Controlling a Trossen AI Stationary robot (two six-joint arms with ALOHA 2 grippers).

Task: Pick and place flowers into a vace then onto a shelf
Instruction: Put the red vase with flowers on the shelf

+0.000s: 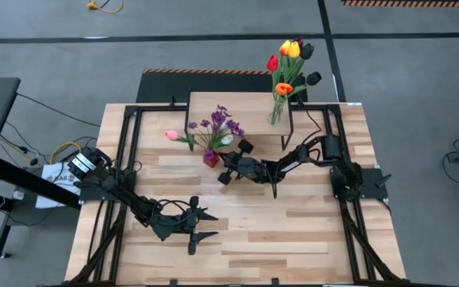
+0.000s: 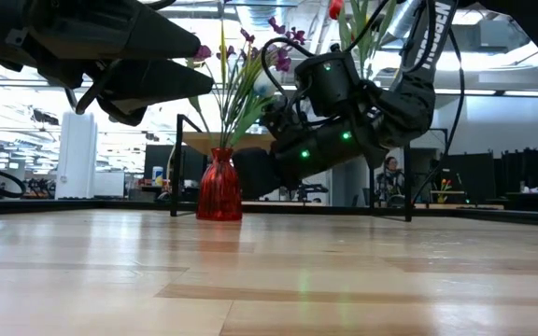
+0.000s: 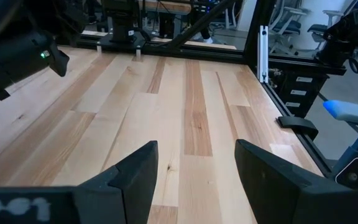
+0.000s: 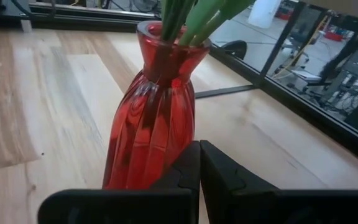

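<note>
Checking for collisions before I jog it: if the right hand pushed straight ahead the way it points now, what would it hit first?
Most likely the red vase, standing just beyond the shut right hand with green flower stems in it. They look very close, though contact can't be told.

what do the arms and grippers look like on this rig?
Both arms are black, jointed, with black cables looped along the links. The left gripper has two wedge-shaped matte black fingers. The right gripper has matching black fingers, and small green lights glow on its wrist housing.
</note>
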